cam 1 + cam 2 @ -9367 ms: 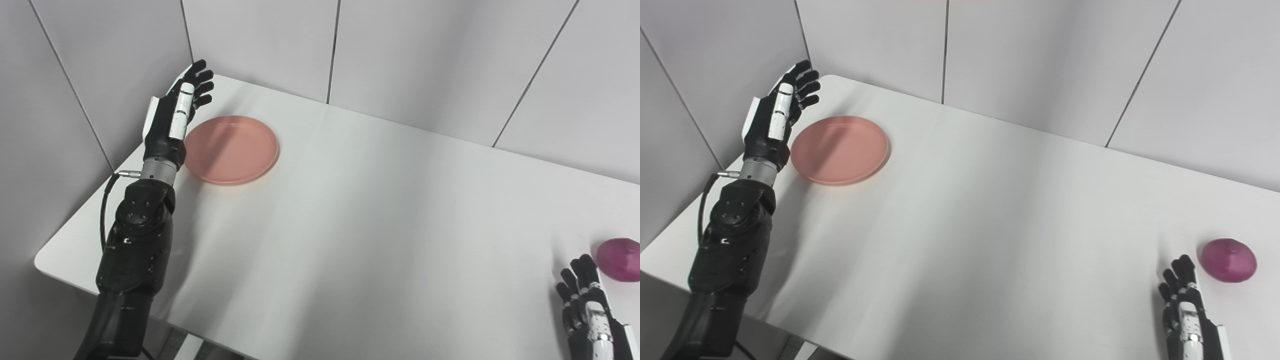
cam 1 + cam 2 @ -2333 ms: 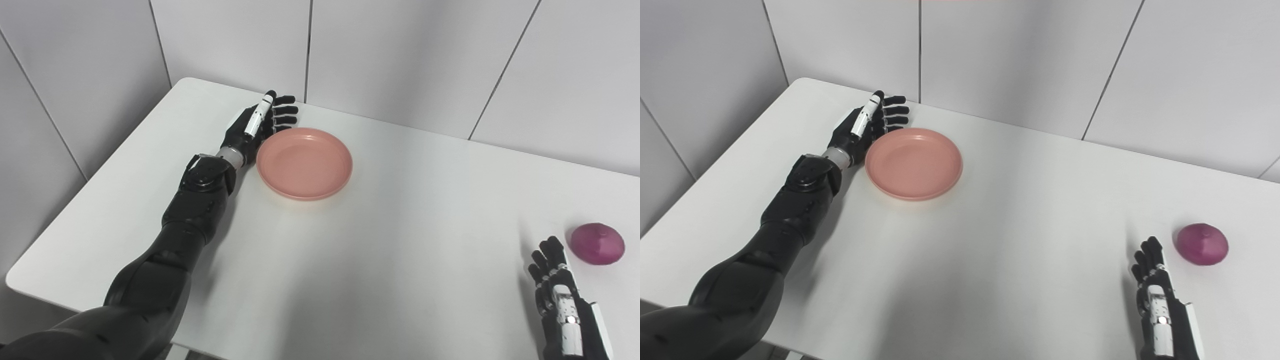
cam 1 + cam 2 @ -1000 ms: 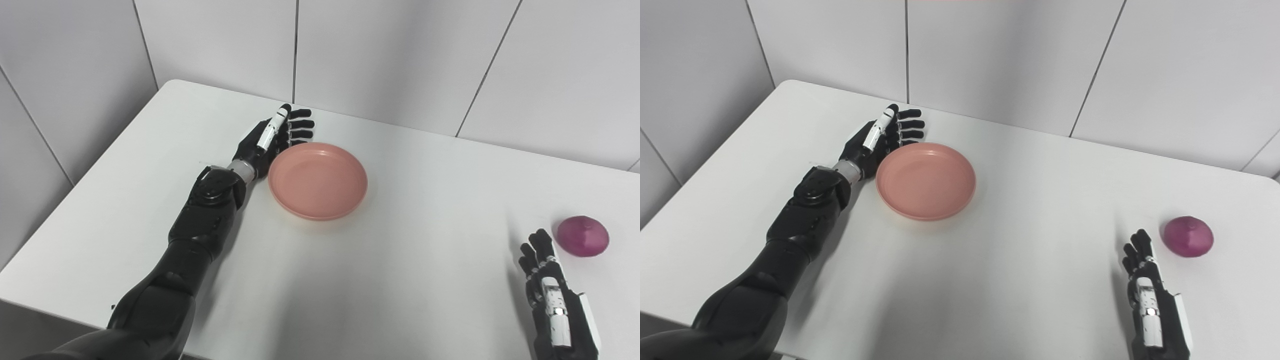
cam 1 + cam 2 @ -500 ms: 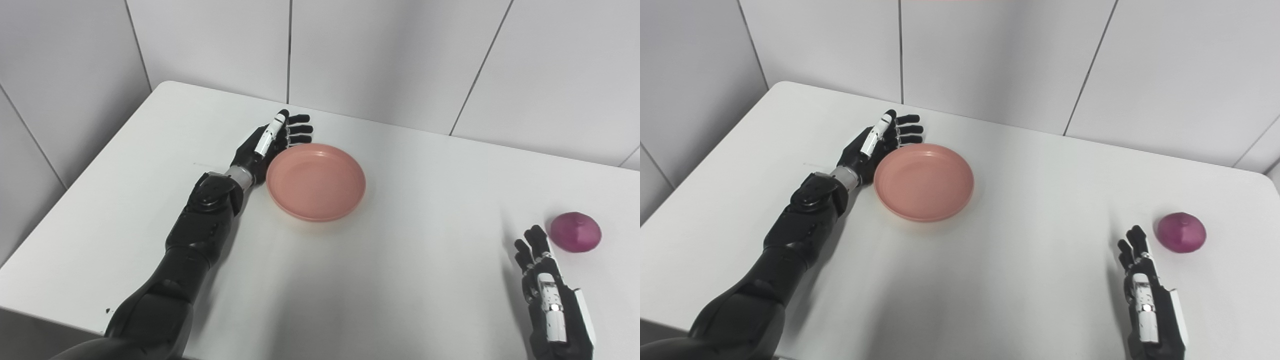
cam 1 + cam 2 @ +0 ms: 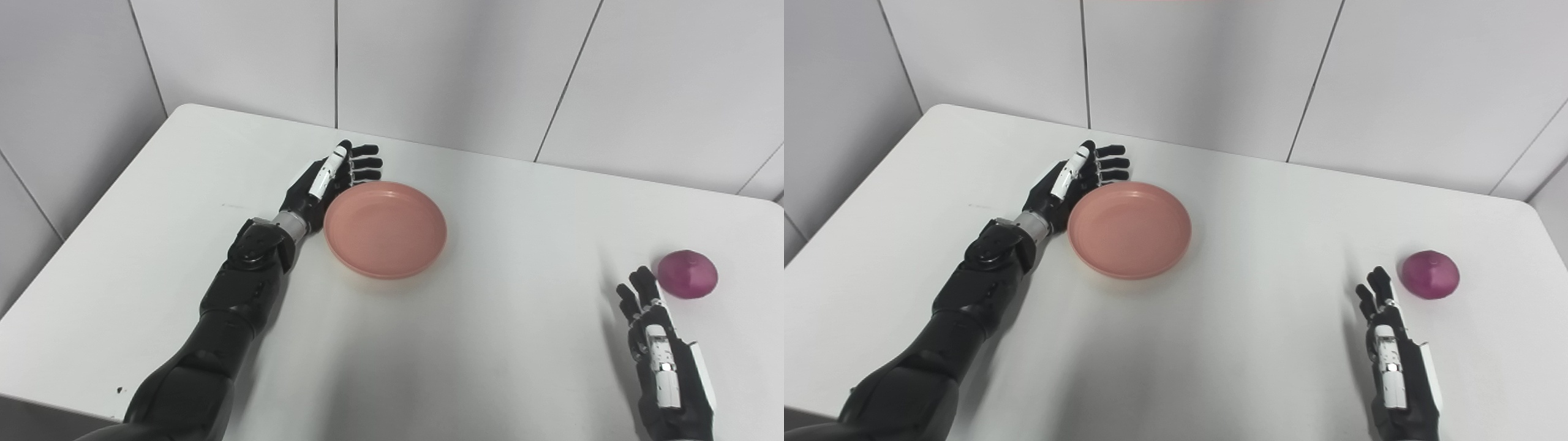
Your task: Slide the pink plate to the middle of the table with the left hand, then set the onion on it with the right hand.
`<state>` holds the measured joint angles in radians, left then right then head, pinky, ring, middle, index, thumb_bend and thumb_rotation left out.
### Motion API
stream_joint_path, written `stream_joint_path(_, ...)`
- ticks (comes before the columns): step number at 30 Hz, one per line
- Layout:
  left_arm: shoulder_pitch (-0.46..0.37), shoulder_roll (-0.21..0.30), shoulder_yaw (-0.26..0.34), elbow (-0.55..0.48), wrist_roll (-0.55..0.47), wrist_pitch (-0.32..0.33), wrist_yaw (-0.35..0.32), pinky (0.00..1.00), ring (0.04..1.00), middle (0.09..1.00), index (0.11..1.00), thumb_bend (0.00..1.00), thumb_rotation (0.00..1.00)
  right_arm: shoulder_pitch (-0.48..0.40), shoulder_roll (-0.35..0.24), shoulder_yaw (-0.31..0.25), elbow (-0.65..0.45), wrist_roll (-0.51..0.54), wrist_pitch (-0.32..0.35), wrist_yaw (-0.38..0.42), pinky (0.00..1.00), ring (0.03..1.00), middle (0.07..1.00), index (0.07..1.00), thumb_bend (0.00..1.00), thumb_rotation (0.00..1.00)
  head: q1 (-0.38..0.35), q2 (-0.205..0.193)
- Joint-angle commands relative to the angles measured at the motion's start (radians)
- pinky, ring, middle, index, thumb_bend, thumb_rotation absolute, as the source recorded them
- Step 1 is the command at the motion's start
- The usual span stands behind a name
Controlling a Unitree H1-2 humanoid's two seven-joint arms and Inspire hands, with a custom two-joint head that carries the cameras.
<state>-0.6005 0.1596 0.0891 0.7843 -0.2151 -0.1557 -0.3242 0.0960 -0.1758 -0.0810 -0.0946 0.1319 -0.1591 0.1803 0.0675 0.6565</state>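
Plate [image 5: 385, 228] now sits mid-table, spread left hand [image 5: 327, 179] at its left rim; onion [image 5: 687, 274] just beyond spread right hand [image 5: 658, 355]

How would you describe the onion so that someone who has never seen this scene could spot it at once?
Start at the white table and go to its right side, far from the pink plate. The onion lies on the bare tabletop just beyond the fingertips of the right hand, untouched. It is the only round, purple thing there.
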Motion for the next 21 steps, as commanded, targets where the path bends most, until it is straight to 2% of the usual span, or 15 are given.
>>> stream_joint_path(1, -0.03, -0.003, -0.003, 0.002, -0.002, -0.01, -0.009, 0.71, 0.737, 0.746, 0.718, 0.37, 1.0, 0.008, 0.025, 0.013, 0.081, 0.008, -0.042, -0.002, 1.0, 0.965, 0.99, 0.991, 0.19, 1.0, -0.005, -0.001)
stream_joint_path(15, -0.019, -0.024, -0.01, -0.016, -0.015, 0.019, -0.041, 0.7, 0.729, 0.741, 0.719, 0.39, 1.0, 0.014, 0.041, 0.02, 0.07, -0.015, -0.02, -0.02, 1.0, 0.956, 0.974, 0.978, 0.21, 1.0, -0.044, 0.004)
stream_joint_path(21, -0.002, -0.05, -0.021, -0.065, -0.003, 0.047, -0.032, 0.69, 0.724, 0.736, 0.718, 0.38, 1.0, 0.014, 0.045, 0.024, 0.063, -0.015, -0.013, -0.02, 1.0, 0.959, 0.976, 0.977, 0.2, 1.0, -0.066, 0.008)
